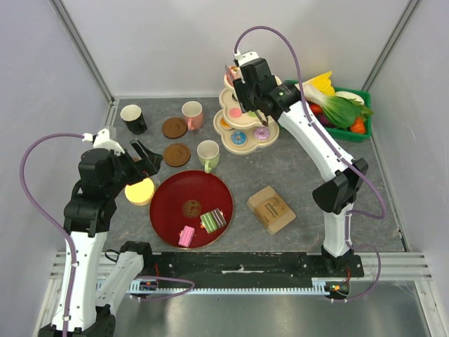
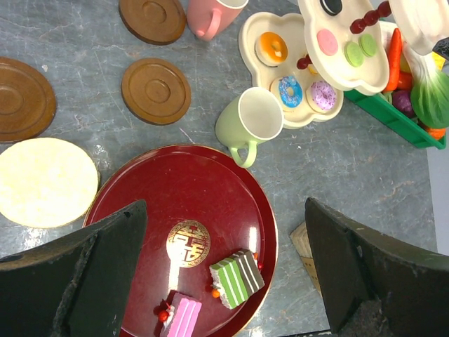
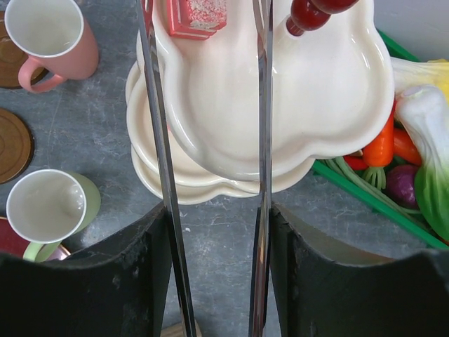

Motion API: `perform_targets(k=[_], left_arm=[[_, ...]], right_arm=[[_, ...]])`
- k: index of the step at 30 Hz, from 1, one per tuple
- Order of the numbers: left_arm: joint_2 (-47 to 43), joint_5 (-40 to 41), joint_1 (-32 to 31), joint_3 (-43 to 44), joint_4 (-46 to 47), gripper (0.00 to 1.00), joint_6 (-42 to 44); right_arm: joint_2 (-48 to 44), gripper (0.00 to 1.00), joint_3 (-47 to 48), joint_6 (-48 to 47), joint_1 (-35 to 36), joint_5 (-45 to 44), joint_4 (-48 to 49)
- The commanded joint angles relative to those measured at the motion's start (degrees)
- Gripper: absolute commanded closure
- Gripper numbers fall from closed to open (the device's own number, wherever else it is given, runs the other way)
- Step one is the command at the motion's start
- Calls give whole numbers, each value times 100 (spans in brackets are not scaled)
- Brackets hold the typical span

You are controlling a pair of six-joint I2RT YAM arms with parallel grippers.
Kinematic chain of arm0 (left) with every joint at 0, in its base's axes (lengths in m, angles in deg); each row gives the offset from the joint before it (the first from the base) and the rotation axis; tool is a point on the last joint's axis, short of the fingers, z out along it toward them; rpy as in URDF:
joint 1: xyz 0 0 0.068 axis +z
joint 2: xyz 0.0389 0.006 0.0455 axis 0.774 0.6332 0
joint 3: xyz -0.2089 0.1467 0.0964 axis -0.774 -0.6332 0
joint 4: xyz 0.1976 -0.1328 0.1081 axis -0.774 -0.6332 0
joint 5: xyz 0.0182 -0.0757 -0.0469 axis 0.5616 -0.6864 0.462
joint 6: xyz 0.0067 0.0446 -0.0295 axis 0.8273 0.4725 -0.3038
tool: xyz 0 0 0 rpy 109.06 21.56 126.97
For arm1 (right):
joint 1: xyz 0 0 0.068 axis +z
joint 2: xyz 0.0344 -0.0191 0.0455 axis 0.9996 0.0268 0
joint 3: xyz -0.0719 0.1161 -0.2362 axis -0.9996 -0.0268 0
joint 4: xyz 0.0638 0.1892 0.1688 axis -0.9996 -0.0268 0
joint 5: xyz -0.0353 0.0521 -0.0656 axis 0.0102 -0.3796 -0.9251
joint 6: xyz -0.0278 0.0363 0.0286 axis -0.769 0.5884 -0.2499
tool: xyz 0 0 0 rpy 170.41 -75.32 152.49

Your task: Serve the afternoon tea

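My right gripper (image 1: 247,83) is half open around metal tongs (image 3: 160,147) and hovers over the cream tiered stand (image 1: 242,133). In the right wrist view a red cake slice (image 3: 198,15) on the top tier (image 3: 323,98) lies between the two tong arms; their tips are out of view. My left gripper (image 2: 224,210) is open and empty above the red tray (image 1: 175,196), which holds a green striped slice (image 2: 237,278) and a pink slice (image 2: 181,317). Donuts (image 2: 289,91) and macarons (image 2: 326,42) sit on the lower tiers. The green mug (image 1: 208,154), pink mug (image 1: 192,114) and black mug (image 1: 133,118) stand apart from the coasters (image 1: 177,154).
A yellow disc (image 1: 139,191) lies left of the tray, under my left gripper. A tan block (image 1: 271,208) lies right of the tray. The green crate (image 1: 363,133) of toy vegetables stands at the back right, beside the stand. Walls close in the table.
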Motion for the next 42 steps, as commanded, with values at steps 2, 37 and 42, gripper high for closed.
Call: perform_targets(k=[2, 37, 42], left_arm=[[-83, -103, -17, -3, 177, 0, 142], [-417, -182, -17, -337, -605, 1, 10], [-531, -138, -26, -381, -720, 1, 28]], right_arm=[[-439, 41, 263, -103, -18, -252, 139], [-2954, 43, -4175, 1584, 3777, 705, -142], [-2654, 43, -4447, 682, 4613, 856, -310]])
